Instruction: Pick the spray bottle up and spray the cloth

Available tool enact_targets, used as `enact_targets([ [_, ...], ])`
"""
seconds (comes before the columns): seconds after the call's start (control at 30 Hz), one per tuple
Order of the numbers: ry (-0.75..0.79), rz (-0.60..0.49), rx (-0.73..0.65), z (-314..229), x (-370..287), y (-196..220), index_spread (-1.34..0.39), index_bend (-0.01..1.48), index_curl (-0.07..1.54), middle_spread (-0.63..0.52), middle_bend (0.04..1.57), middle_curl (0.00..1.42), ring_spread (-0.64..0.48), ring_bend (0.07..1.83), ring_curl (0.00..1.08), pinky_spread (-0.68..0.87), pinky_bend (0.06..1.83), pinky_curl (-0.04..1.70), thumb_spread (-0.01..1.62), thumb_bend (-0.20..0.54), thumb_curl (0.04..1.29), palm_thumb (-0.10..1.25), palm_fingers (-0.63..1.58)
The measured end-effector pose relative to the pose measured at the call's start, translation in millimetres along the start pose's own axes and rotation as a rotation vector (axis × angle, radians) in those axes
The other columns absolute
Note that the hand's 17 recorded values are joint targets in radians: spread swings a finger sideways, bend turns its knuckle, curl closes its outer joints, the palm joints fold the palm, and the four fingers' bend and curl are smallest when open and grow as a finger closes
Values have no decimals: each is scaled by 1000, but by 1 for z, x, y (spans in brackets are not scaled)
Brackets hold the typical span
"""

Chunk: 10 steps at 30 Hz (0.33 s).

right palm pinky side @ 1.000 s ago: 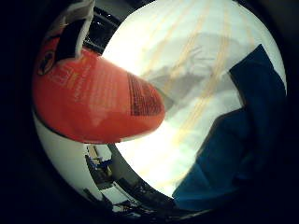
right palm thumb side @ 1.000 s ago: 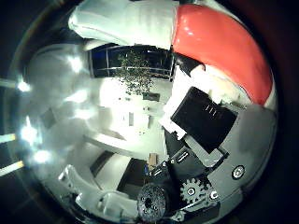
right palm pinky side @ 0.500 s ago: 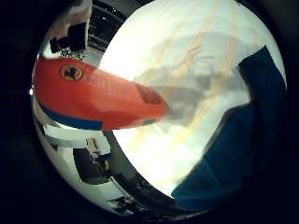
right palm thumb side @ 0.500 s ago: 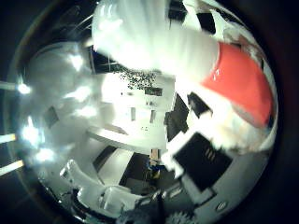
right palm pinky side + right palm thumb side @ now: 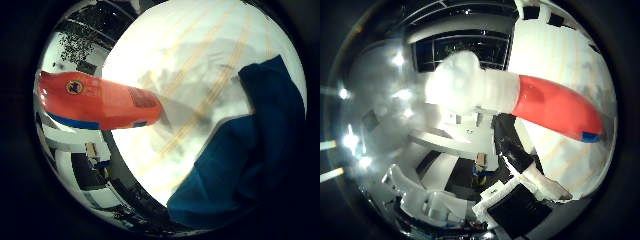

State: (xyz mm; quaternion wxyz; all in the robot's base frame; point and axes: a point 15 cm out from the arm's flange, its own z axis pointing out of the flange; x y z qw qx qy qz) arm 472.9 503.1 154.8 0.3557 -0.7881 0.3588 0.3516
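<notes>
Spray bottle (image 5: pixel 100 102) w/ red body and a blue band near its base sits out from the palm, no longer filling the view, seen lengthwise over the tabletop (image 5: pixel 200 55). Can't tell whether it rests on the tabletop or hangs above it. In the thumb side view the bottle's white spray head (image 5: pixel 462 82) shows at one end, red body running away from it toward the pale surface; blue patch at the far end of the body. Tabletop is light-coloured w/ faint yellowish stripes, and a grey shadow falls across it near the bottle's base. Blue cloth (image 5: pixel 245 160) lies crumpled on the tabletop, apart from the bottle, not touching it, w/ a bare strip of tabletop between the two. Right hand (image 5: pixel 520 200): white and black parts show in the thumb side view beside the bottle's body, w/ one white tip reaching over the tabletop, apart from the red body. Fingers: can't tell if spread, pressed together or pinching; nothing visibly wraps the bottle in either view. Room w/ dark windows and bright lamps shows behind the spray head.
</notes>
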Motion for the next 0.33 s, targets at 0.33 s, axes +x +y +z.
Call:
enact_targets([
  [0.33,66,-63,20,-65,-17,1,-201,160,320,52,338,369,1,728,342,283,608,567,1031,-24,423,706,104],
])
